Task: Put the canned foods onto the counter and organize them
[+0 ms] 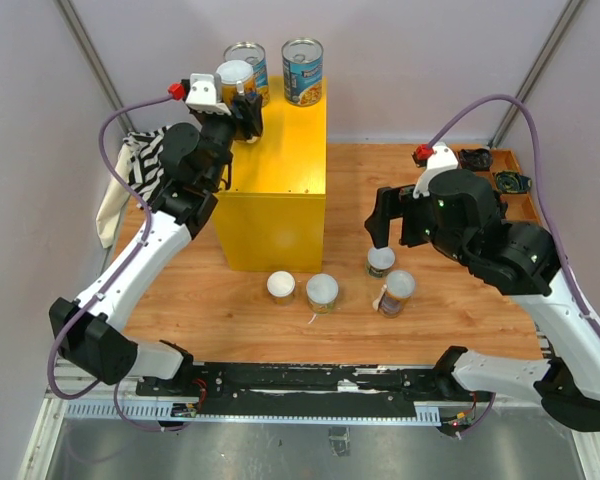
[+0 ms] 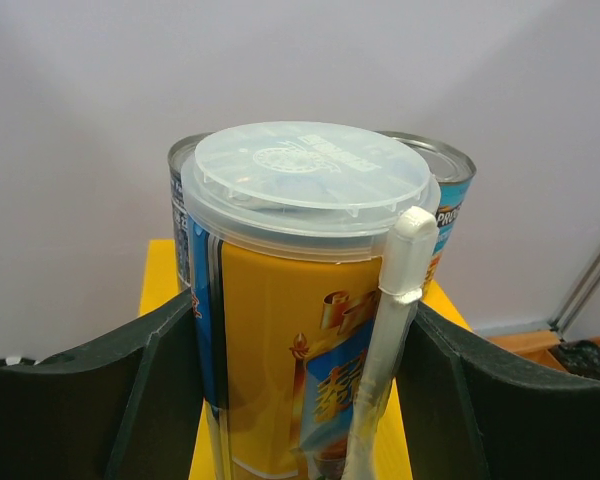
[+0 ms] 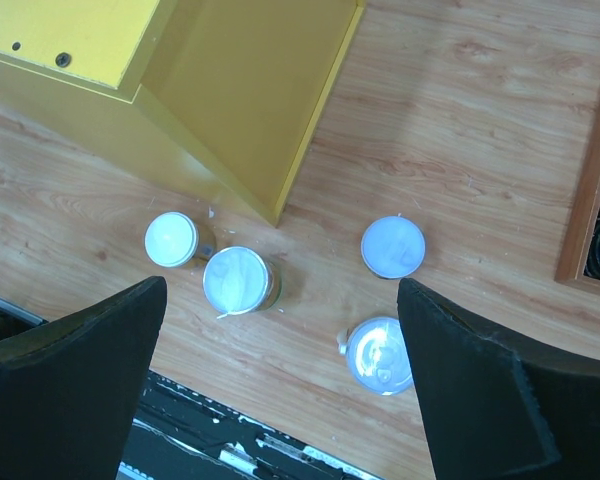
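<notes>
Presently, the tall yellow-labelled can with the translucent plastic lid (image 2: 310,330) is clamped at its sides by the left gripper (image 1: 238,98) over the far end of the big yellow rectangular box (image 1: 280,150). Whether its base touches the box cannot be told. Two silver-topped blue-labelled cans (image 1: 302,70) stand just behind it, at twelve to one o'clock. The held can should be lowered upright, clear of those neighbours, and released only once seated flat. The right gripper (image 1: 392,228) is spread wide and empty, hovering over four lidded cans (image 1: 322,291) on the wooden table (image 1: 460,290), at five o'clock of the box.
</notes>
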Robot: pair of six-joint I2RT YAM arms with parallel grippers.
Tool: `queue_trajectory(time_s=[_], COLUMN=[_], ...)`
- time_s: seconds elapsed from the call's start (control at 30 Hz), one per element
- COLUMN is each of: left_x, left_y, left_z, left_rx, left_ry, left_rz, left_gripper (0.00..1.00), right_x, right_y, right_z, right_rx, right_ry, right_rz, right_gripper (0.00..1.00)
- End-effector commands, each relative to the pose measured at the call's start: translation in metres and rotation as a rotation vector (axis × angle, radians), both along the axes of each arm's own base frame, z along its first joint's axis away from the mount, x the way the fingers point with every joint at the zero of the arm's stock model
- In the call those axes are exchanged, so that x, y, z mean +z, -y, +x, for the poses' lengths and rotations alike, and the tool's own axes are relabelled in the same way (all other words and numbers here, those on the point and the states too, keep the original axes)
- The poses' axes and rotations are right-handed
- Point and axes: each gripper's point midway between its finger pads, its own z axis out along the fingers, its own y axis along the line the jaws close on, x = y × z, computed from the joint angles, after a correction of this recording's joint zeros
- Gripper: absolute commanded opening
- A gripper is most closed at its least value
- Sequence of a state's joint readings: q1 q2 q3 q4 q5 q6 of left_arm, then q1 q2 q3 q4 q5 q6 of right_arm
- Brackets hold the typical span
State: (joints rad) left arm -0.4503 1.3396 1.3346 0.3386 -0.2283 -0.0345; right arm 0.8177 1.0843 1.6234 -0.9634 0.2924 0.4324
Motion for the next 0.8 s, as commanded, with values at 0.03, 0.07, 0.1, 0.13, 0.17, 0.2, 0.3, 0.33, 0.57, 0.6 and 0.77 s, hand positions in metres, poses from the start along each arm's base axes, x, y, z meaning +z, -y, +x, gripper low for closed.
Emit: queue_trajectory(time_s=[0.03,0.07,0.1,0.13,0.17,0.2,0.3,0.33,0.57,0.6,0.77], left_x=[0.083,0.083,0.083,0.082,0.082,0.081,0.08,0.079,0.071,0.069,0.066], left_y=[-0.014,-0.015,-0.016,-0.017,-0.017,-0.017,-0.016,-0.016,-0.013,-0.014,-0.015], left_z=[-0.018,-0.017,-0.015,-0.013,-0.012,-0.01,-0.006,-0.005,0.004,0.005,0.009], left_rx=[-0.016,-0.012,-0.007,-0.006,-0.007,-0.008,-0.014,-0.017,-0.021,-0.019,-0.016], left_ry=[0.227,0.229,0.227,0.225,0.224,0.224,0.223,0.222,0.214,0.213,0.215], left_rz=[-0.077,-0.069,-0.061,-0.056,-0.05,-0.046,-0.036,-0.033,-0.027,-0.029,-0.032], left_gripper=[0.0,0.0,0.0,0.0,0.0,0.0,0.0,0.0,0.0,0.0,0.0], right_x=[0.003,0.002,0.001,0.001,0.0,0.0,-0.001,-0.001,-0.003,-0.003,-0.005], right_y=[0.008,0.01,0.011,0.013,0.014,0.015,0.015,0.015,0.018,0.018,0.02], right_z=[0.002,0.002,0.002,0.002,0.003,0.003,0.004,0.004,0.005,0.005,0.005], right_rx=[-0.01,-0.013,-0.016,-0.02,-0.023,-0.025,-0.022,-0.021,-0.025,-0.026,-0.029], right_ry=[0.04,0.04,0.041,0.045,0.045,0.047,0.046,0.044,0.042,0.041,0.04], right_rz=[0.009,0.003,-0.001,-0.004,-0.006,-0.006,-0.009,-0.01,-0.011,-0.013,-0.017], right_gripper=[0.98,0.98,0.98,0.98,0.98,0.98,0.98,0.98,0.98,0.98,0.98])
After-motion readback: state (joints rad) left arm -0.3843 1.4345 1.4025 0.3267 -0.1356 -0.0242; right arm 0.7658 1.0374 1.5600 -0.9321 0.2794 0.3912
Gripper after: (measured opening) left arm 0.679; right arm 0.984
